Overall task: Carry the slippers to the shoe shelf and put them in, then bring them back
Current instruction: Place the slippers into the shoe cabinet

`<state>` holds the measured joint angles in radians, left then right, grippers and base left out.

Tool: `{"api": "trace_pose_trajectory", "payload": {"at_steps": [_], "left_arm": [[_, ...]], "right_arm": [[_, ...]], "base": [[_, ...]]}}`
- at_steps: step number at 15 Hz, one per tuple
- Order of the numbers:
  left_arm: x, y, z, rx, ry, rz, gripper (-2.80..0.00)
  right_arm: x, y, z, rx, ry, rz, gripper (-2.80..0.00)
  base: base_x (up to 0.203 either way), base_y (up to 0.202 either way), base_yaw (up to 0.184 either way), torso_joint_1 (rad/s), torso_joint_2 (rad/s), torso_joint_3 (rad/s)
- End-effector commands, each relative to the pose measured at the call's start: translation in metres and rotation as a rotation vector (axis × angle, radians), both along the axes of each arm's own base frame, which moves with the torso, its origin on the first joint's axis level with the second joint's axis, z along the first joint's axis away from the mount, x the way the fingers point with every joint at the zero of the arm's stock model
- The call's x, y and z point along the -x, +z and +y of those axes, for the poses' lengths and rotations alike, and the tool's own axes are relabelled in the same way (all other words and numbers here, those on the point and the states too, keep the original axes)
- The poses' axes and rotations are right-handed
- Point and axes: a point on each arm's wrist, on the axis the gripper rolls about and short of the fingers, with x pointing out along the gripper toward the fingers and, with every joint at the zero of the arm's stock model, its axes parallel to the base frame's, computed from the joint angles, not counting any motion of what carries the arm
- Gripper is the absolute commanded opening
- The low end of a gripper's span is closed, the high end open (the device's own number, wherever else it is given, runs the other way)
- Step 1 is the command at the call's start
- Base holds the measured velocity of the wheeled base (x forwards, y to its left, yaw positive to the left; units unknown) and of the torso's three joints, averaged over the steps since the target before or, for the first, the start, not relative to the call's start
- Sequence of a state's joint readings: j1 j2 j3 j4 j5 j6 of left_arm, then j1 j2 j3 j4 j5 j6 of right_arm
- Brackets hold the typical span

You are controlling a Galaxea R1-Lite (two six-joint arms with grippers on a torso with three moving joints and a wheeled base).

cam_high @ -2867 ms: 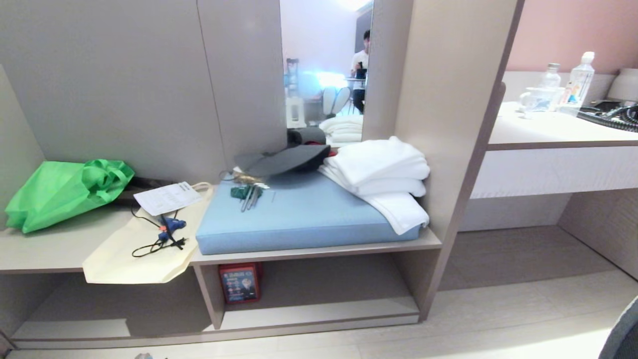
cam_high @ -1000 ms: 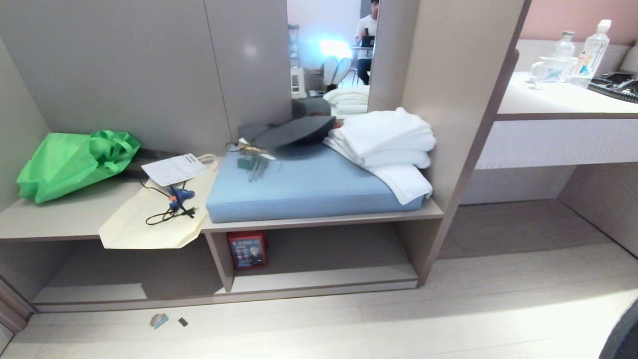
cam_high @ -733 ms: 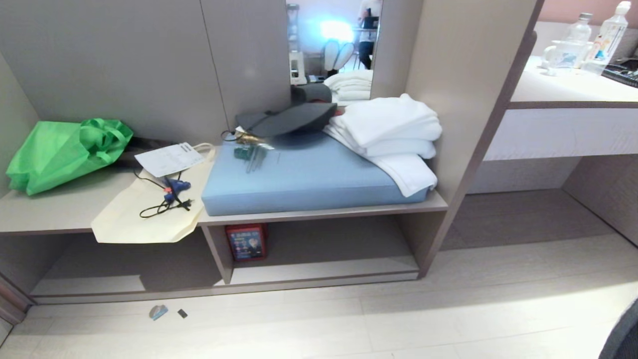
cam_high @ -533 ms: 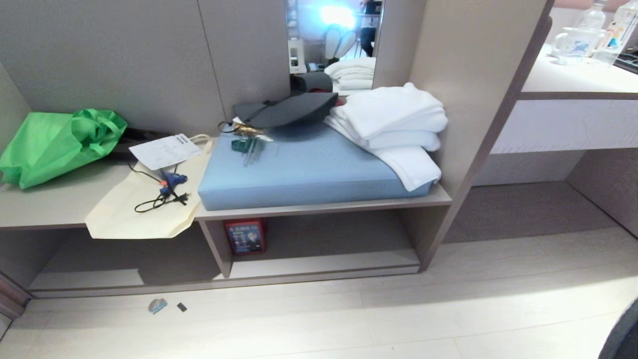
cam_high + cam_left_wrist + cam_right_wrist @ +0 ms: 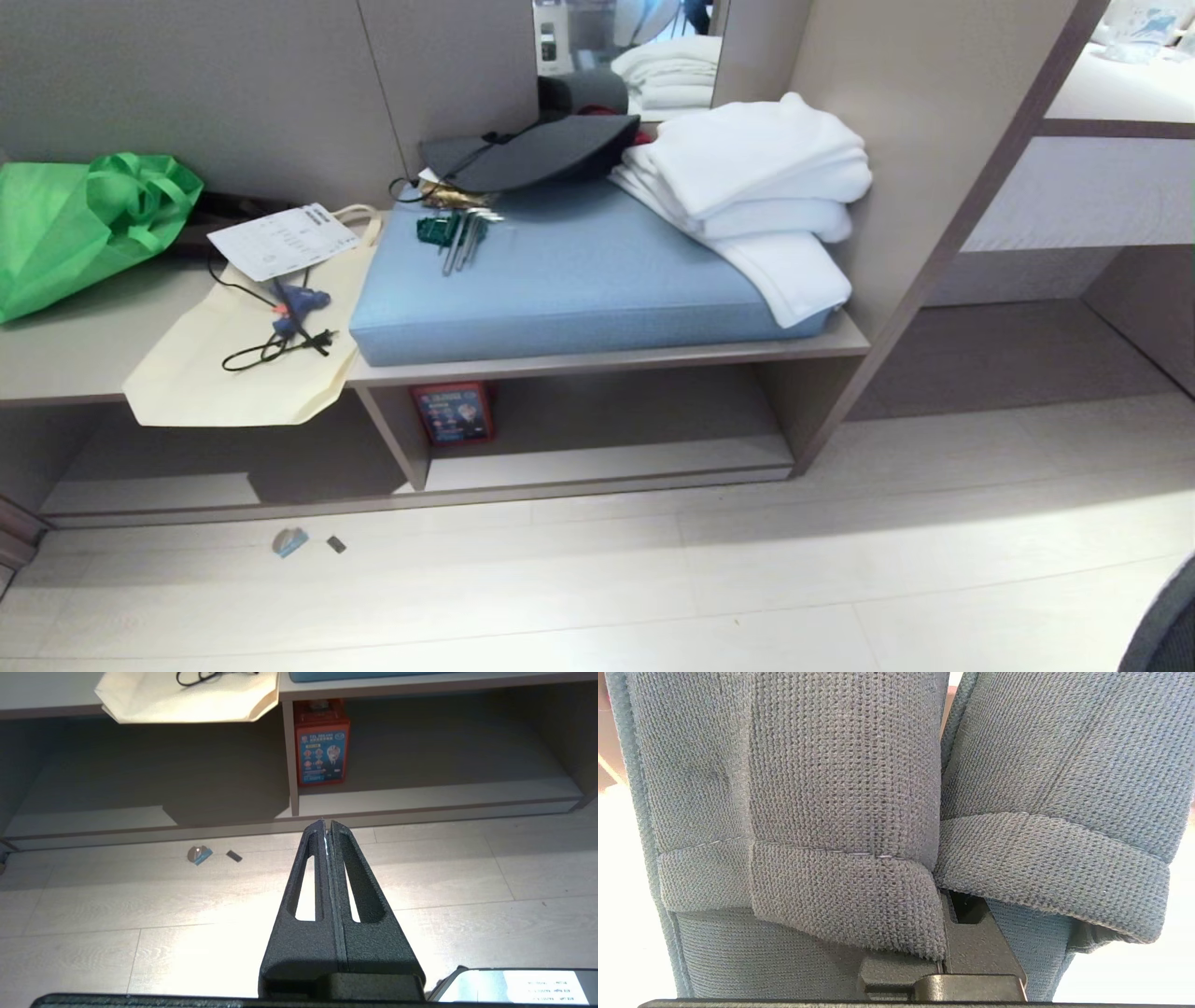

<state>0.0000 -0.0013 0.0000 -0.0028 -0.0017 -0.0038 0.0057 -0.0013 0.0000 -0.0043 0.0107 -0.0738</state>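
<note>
In the head view the whole scene has slid upward over the last seconds, so the camera has tipped lower: the mirror's upper part and most of the person reflected in it have run off the top edge, and more pale floor now fills the lower half, which I read as the torso bending toward the bench rather than anything on it moving. The shoe shelf (image 5: 616, 420) sits just below centre, under the blue cushion (image 5: 569, 280), with a red box (image 5: 454, 413) at its nine o'clock end and the rest of it free; neither arm shows here. In the left wrist view the left gripper (image 5: 326, 828) hangs over the floor with its fingers pressed together and nothing between them, pointing at twelve o'clock toward the cubby divider, the red box beyond it at about twelve o'clock. In the right wrist view the slippers (image 5: 840, 788) fill the frame, their knitted grey straps draped over the right gripper (image 5: 945, 933), whose fingers are clamped tight on them. The lowering looks like the approach to setting them in; the placing is not yet begun.
</note>
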Motion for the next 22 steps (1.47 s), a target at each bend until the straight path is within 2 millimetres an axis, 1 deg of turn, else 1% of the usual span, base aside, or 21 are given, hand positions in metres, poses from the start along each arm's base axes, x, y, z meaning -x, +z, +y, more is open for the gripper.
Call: {"api": "trace_pose_trajectory", "payload": {"at_steps": [1, 22], "left_arm": [[-0.0001, 0.0001, 0.0000, 0.001, 0.000, 0.001, -2.80], [-0.0001, 0.0001, 0.0000, 0.001, 0.000, 0.001, -2.80]], "right_arm": [[0.0000, 0.0000, 0.0000, 0.001, 0.000, -0.001, -2.80], [0.0000, 0.0000, 0.0000, 0.000, 0.000, -0.001, -2.80]], "base": [[0.000, 0.000, 0.000, 0.005, 0.00, -0.198], [0.000, 0.000, 0.000, 0.001, 0.00, -0.198]]}}
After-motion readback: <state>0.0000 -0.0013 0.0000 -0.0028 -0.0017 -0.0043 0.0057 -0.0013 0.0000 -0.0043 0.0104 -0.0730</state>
